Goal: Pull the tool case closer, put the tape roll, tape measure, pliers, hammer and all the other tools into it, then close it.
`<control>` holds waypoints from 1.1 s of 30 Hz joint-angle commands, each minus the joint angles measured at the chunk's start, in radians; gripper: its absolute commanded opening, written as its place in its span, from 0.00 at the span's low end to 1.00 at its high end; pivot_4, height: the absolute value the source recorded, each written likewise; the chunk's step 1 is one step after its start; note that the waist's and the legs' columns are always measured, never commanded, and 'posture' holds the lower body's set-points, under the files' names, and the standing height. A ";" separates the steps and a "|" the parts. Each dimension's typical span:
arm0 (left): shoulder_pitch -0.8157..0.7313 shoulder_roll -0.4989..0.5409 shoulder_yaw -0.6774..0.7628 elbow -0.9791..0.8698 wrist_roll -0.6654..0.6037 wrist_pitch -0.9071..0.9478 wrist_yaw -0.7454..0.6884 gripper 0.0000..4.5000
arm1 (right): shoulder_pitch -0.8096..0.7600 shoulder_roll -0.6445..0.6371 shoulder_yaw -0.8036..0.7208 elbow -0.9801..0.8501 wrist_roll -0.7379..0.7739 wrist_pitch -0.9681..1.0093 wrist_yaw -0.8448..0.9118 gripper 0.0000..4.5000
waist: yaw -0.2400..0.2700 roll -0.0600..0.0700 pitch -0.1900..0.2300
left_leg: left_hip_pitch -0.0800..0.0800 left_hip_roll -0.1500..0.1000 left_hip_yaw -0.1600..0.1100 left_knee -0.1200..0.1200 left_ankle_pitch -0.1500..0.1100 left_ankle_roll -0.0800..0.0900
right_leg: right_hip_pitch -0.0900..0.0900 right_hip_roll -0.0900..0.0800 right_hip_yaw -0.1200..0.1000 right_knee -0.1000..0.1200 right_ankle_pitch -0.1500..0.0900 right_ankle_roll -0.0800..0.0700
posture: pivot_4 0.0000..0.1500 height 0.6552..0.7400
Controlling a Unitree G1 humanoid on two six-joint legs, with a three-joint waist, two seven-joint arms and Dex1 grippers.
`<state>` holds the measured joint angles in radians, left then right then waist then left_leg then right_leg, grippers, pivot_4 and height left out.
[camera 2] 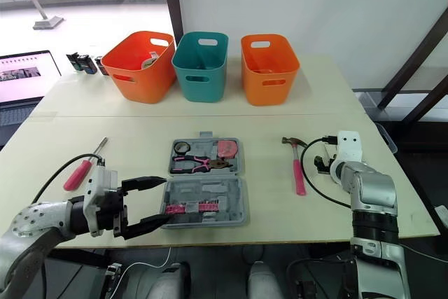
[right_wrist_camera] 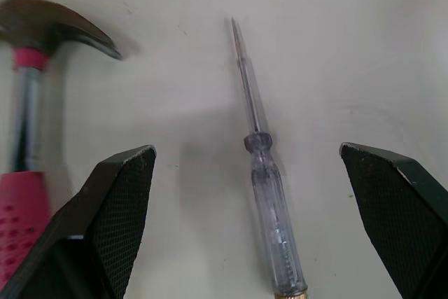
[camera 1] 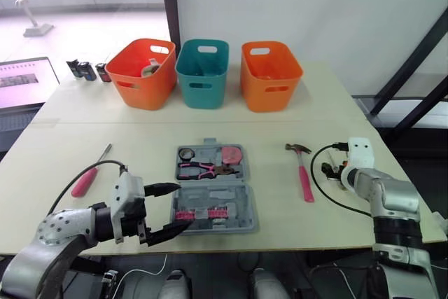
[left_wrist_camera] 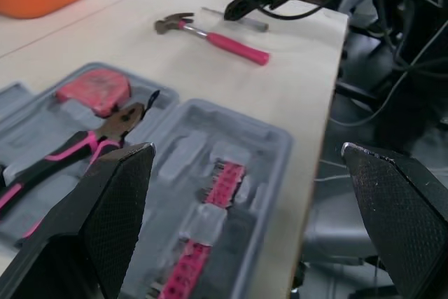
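Head views, counter (camera 1: 63,138) seen from above. The tool case (camera 1: 241,204) lies open at the centre of the frame, both grey halves flat. In its upper half I see the tape roll (camera 1: 186,153) at the left, the tape measure (camera 1: 232,153) at the right, and the pliers (camera 1: 203,169) just below them. A pink bit strip (camera 1: 201,213) sits in the lower half.

The hammer (camera 1: 302,169) lies on the counter to the right of the case, head toward the top of the frame. A pink-handled screwdriver (camera 1: 89,175) lies well to the left of the case.

My left gripper (camera 1: 183,205), at the lower left, is wide open and holds nothing. Its fingers span the left edge of the case's lower half; I cannot tell whether they touch it.

My right gripper (right_wrist_camera: 246,148), at the right beyond the hammer, is also wide open and empty. It straddles a clear-handled screwdriver (right_wrist_camera: 273,201) lying on the counter beside the hammer head.

Three bins, the orange bin (camera 1: 143,75), the teal bin (camera 1: 201,73) and a second orange bin (camera 1: 270,75), stand in a row at the top centre.
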<state>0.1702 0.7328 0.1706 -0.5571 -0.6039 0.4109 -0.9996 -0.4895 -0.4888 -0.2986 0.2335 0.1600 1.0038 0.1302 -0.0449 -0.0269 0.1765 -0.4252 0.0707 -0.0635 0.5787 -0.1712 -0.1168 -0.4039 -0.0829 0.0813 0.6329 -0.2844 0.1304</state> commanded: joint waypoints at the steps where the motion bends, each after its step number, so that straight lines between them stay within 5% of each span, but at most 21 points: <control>1: 0.006 0.008 -0.001 -0.037 -0.012 0.001 0.006 1.00 | -0.048 -0.030 0.004 0.062 -0.006 -0.031 0.020 0.99 | 0.000 0.000 0.000 | 0.000 0.000 0.000 0.000 0.000 0.000 | 0.000 0.000 0.000 0.000 0.000 0.000 | 1.00 1.00; 5: 0.014 0.006 0.003 -0.043 -0.006 -0.002 0.018 1.00 | -0.067 -0.047 0.007 0.126 -0.006 -0.053 0.034 0.80 | 0.000 0.000 0.000 | 0.000 0.000 0.000 0.000 0.000 0.000 | 0.000 0.000 0.000 0.000 0.000 0.000 | 1.00 1.00; 12: 0.014 0.009 0.005 -0.039 -0.006 -0.006 0.025 1.00 | -0.058 -0.046 0.006 0.113 0.009 -0.063 0.052 0.01 | 0.000 0.000 0.000 | 0.000 0.000 0.000 0.001 0.000 0.000 | 0.000 0.000 0.000 0.000 0.001 0.002 | 1.00 1.00; 22: -0.001 0.017 0.011 -0.007 0.003 -0.008 0.020 1.00 | 0.048 -0.009 -0.039 -0.375 0.126 0.141 0.079 0.01 | 0.000 0.000 0.000 | 0.000 0.000 0.000 0.001 0.000 0.000 | 0.000 0.000 0.000 0.000 0.001 0.002 | 1.00 1.00; 27: -0.013 0.033 0.018 0.031 0.006 -0.012 0.006 1.00 | 0.007 0.239 -0.122 -0.731 0.188 0.573 -0.004 0.01 | 0.000 0.001 0.000 | 0.000 0.001 -0.003 0.001 0.000 0.000 | -0.001 0.002 0.000 0.002 0.001 0.002 | 1.00 1.00; 33: -0.025 0.037 0.013 0.054 0.024 -0.053 -0.011 1.00 | 0.138 0.452 -0.007 -0.914 0.188 0.611 -0.146 0.01 | 0.008 0.001 0.000 | -0.003 0.000 -0.003 0.001 0.000 0.000 | -0.001 0.001 -0.001 0.000 0.001 0.001 | 1.00 1.00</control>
<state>0.1524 0.7652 0.1719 -0.4876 -0.5932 0.4002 -1.0001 -0.3649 -0.0468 -0.3218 -0.6178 0.3545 1.6071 0.0255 -0.0370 -0.0258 0.1766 -0.4283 0.0711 -0.0666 0.5796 -0.1713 -0.1169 -0.4052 -0.0815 0.0802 0.6323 -0.2838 0.1315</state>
